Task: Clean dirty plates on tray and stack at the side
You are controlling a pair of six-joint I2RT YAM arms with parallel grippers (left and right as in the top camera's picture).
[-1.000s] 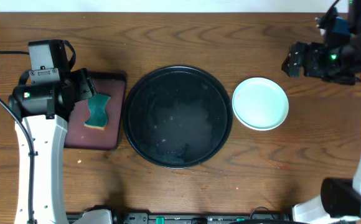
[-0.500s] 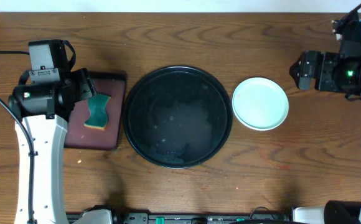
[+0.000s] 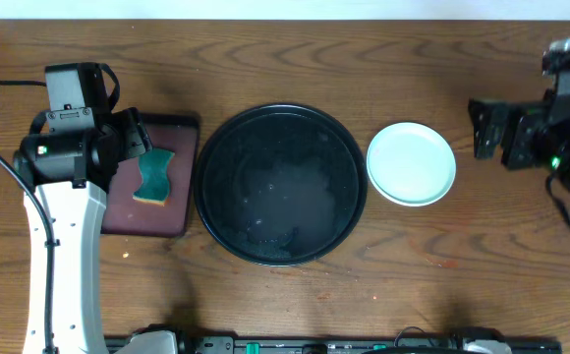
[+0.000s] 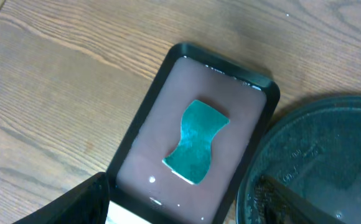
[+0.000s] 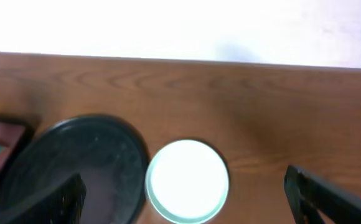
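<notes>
The right pincer (image 3: 484, 129), jaws apart and empty, has drawn back toward the tabletop's right edge. The plates (image 3: 411, 163) sit side by side next to the tray with the sponge. The left pincer (image 3: 138, 147) is apart too. The job looks finished.

A teal, hourglass-shaped sponge (image 3: 153, 175) lies flat inside a small rectangular black tray with a reddish-brown floor (image 3: 118, 211), set toward the left of a brown wood-grain table (image 3: 383, 59). A thin black cable (image 3: 0, 83) crosses the table's left edge.
</notes>
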